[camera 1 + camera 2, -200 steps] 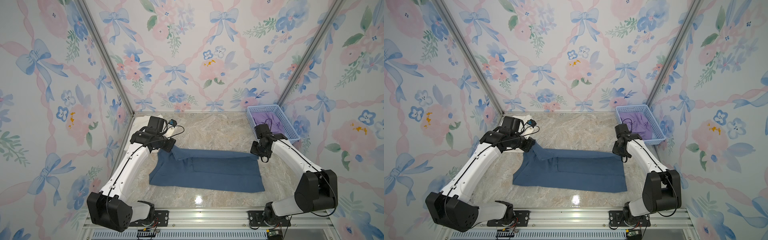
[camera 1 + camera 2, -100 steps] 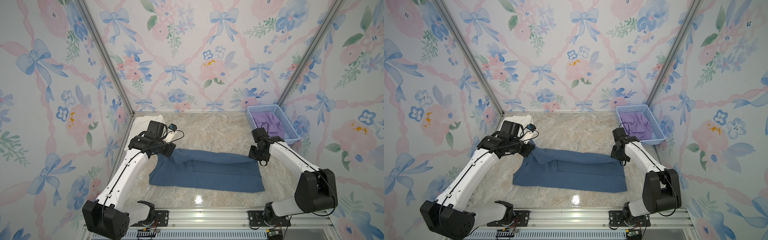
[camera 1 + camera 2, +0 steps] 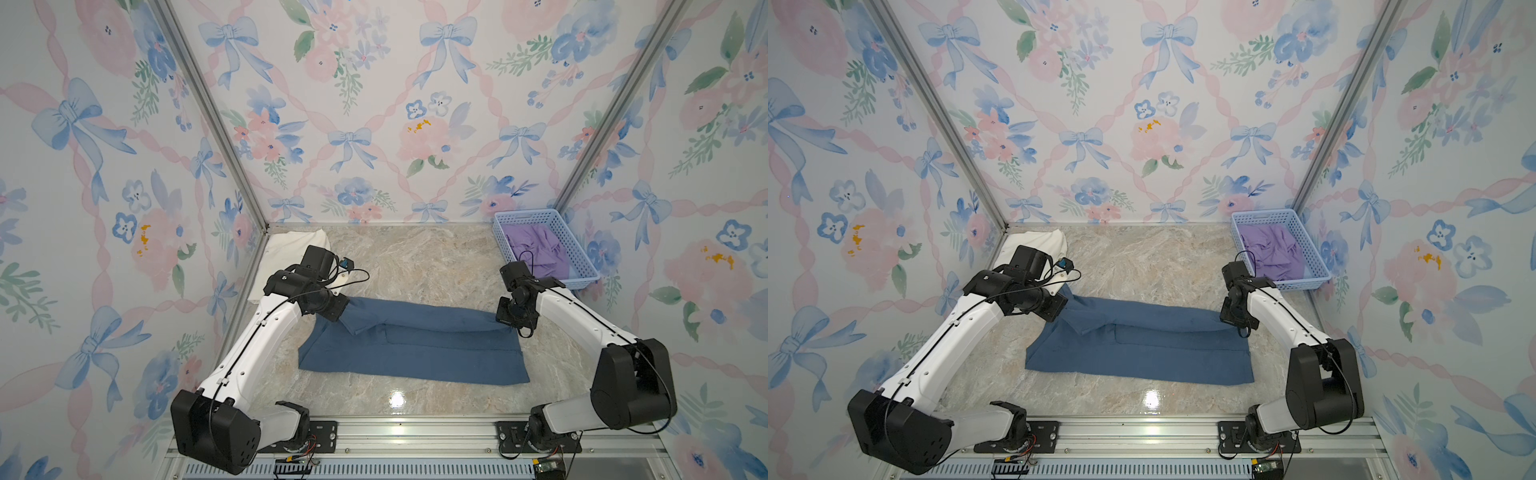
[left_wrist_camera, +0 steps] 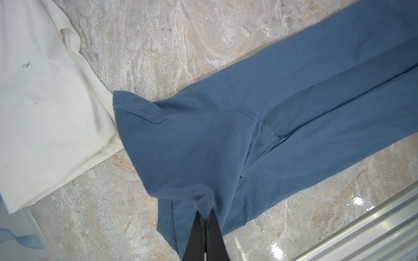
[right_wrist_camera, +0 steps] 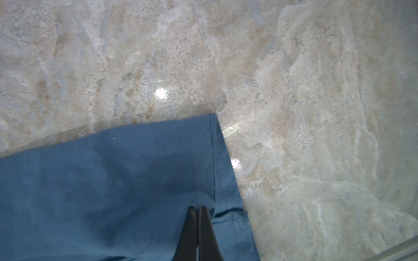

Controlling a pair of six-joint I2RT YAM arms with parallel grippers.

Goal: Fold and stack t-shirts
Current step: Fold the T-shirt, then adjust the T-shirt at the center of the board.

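- Your left gripper (image 4: 204, 218) and right gripper (image 5: 197, 209) are staying clamped on the far edge of the slate-blue t-shirt (image 3: 415, 357), with the jaws pinched together on cloth in both wrist views.
- Over the last second they are carrying that edge toward 6 o'clock, and the raised fold is rolling over the body lying mid-table.
- The cream-white t-shirt (image 3: 291, 249) is lying at 10 o'clock, more exposed than before.
- Judgement: the lengthwise fold is progressing but not yet laid down.

Purple cloth (image 3: 540, 249) in blue basket (image 3: 584, 282)
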